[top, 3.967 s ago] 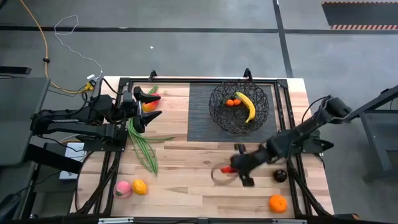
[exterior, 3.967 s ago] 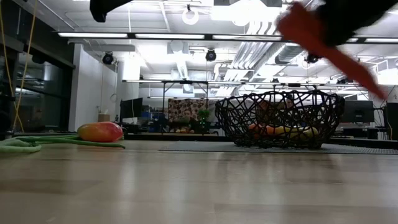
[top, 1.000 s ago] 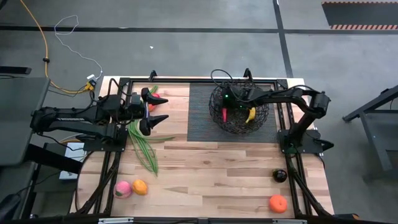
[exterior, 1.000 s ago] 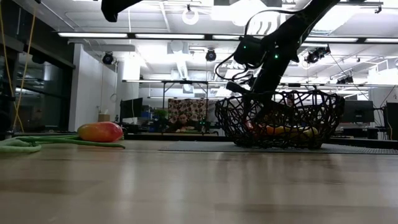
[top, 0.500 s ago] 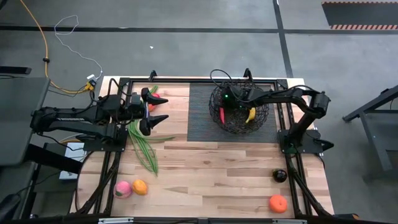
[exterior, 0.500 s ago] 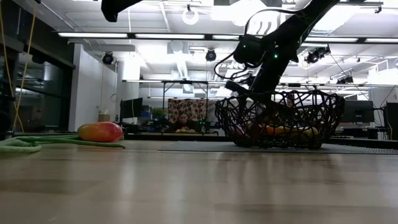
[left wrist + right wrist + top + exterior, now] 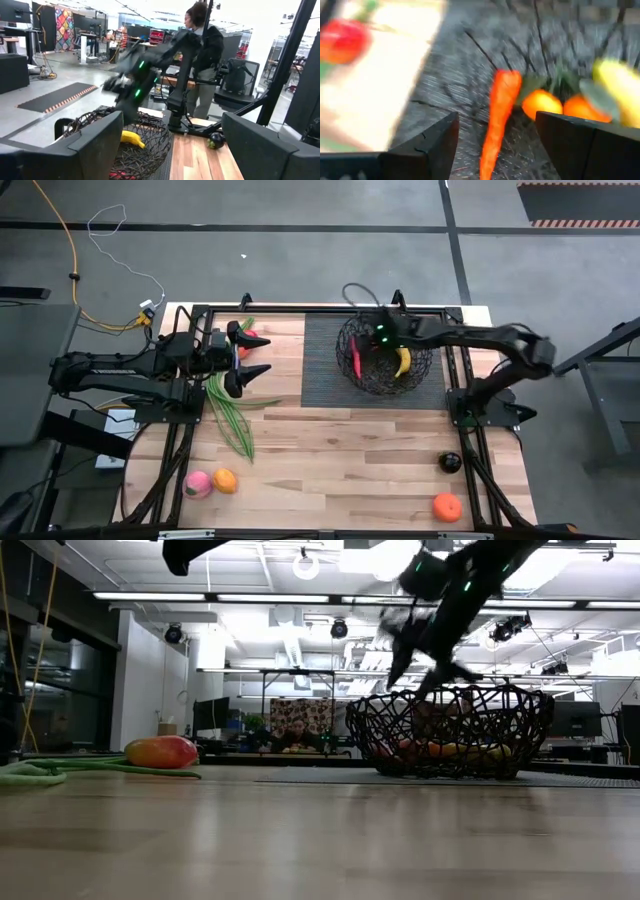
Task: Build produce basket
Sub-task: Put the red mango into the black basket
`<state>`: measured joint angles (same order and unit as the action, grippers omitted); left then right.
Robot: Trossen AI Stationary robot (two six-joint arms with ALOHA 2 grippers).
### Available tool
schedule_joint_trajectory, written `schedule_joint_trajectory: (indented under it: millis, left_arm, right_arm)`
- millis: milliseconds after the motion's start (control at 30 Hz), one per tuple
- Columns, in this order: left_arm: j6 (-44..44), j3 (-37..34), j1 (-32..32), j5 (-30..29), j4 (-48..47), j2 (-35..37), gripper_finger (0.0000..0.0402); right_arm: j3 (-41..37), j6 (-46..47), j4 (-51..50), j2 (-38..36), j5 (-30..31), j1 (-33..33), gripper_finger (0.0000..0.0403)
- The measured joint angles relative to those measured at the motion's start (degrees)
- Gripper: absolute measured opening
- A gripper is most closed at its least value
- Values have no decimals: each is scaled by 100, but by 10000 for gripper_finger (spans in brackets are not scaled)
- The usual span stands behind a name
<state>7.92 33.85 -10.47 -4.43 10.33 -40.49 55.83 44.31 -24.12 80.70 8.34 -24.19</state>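
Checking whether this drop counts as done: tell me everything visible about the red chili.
The chili is a slim, glossy red-orange pepper, toy-like, tapering to a point. It lies lengthwise inside the black wire basket, on the side toward the left arm, resting on the wire floor beside two small oranges and the banana. The right claw hangs open just above it, not touching it.

Dark ribbed mat (image 7: 325, 365) is laid on light wood tabletop (image 7: 330, 455). Yellow cable (image 7: 68, 255) and thin white wire (image 7: 118, 222) are seen on grey floor beyond table. In bkgd, person (image 7: 202, 60) in dark top is seen standing nr black office chair (image 7: 239, 82); colourful wall hanging (image 7: 64, 35) is hung further back.
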Motion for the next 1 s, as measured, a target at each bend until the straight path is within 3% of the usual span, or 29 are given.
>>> schedule_joint_trajectory:
  millis: [200, 400, 600, 800, 1000]
  left_arm:
    - [35, 0, 1, -58, -24, 0, 326]
    - [42, 0, 1, -67, -24, 0, 326]
    - [46, 0, 1, -71, -22, 0, 326]
    - [110, 0, 1, -71, -24, 0, 326]
    - [250, 0, 1, -71, -26, 0, 326]
  right_arm:
    - [-41, -1055, 37, -1379, -39, 467, 246]
    - [-42, -1806, 817, -2066, 234, 1376, 246]
    - [-45, -2280, 1586, -1903, 822, 2107, 246]
    - [-52, -3089, 2568, -1425, 779, 2504, 246]
    - [-52, -3313, 2179, -1359, 652, 2521, 246]
